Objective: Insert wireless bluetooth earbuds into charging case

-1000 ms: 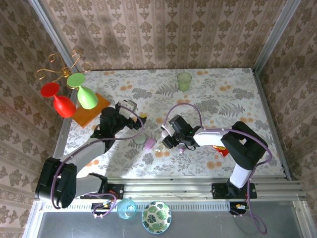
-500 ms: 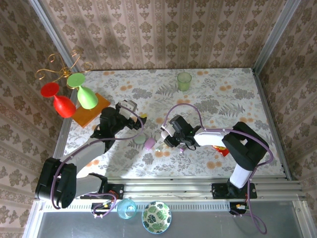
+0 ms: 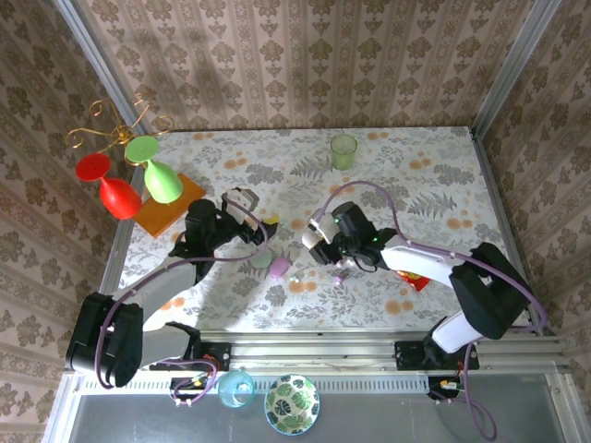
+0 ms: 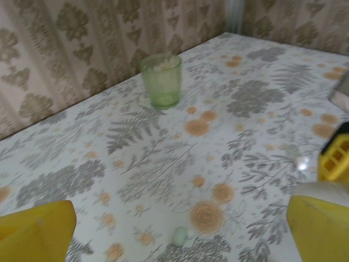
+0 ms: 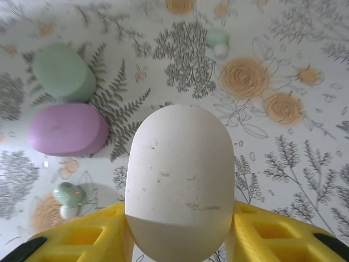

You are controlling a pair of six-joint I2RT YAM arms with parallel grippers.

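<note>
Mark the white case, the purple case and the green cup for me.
white case (image 5: 180,180), right wrist view, centre of its face
purple case (image 5: 68,129), right wrist view, centre of its top
green cup (image 4: 161,82), left wrist view, middle of its wall

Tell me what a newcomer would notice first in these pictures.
A white pebble-shaped case dominates the right wrist view, clamped between the right gripper's yellow fingers over the floral table. To its left lie a purple case and a mint-green case. In the top view, a red glass and a green glass hang from a gold rack at the far-left corner.
</note>
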